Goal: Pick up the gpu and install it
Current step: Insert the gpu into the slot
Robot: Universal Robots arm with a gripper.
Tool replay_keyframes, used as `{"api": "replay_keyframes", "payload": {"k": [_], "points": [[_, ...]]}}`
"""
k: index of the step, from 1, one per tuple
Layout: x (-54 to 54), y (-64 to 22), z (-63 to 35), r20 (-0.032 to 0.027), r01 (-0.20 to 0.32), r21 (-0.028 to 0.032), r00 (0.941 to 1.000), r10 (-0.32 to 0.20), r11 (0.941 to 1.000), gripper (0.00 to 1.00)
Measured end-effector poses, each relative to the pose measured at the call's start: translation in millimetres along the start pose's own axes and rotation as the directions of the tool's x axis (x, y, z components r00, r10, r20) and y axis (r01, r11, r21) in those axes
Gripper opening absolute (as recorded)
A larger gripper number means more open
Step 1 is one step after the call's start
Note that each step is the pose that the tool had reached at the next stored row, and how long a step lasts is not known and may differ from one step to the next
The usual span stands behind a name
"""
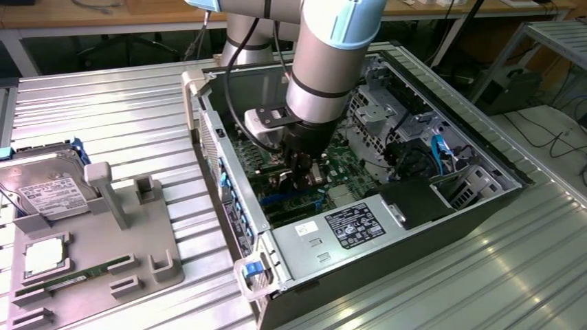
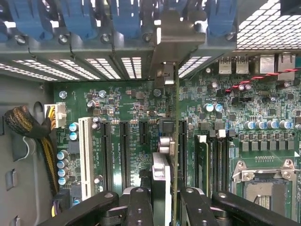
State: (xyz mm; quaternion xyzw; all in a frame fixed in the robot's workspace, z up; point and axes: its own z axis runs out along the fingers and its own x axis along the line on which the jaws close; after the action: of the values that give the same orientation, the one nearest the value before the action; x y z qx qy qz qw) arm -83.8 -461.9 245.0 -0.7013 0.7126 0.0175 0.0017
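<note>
Metal table (image 1: 119,117), open computer case (image 1: 209,130), gpu (image 2: 162,183) between fingers (image 2: 141,207) over motherboard (image 2: 136,108)

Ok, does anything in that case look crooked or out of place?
Nothing stands out. The gripper holds the gpu edge-on, parallel to the slots, with its bracket up by the rear vents. The cables lie bundled off to one side.

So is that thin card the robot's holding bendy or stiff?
Probably stiff: the thin flat card with the silver metal bracket stands straight on edge in the black tool, no sag. Likely light, since a pinch on its edge holds it. Probably fragile too, like the green circuit board beneath it.
</note>
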Motion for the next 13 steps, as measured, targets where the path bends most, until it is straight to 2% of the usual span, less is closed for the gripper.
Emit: {"api": "replay_keyframes", "payload": {"k": [13], "points": [[-1.1,0.1,0.0,-0.0009,0.037,-0.0013,0.9993,-0.037,0.9993,0.28]]}}
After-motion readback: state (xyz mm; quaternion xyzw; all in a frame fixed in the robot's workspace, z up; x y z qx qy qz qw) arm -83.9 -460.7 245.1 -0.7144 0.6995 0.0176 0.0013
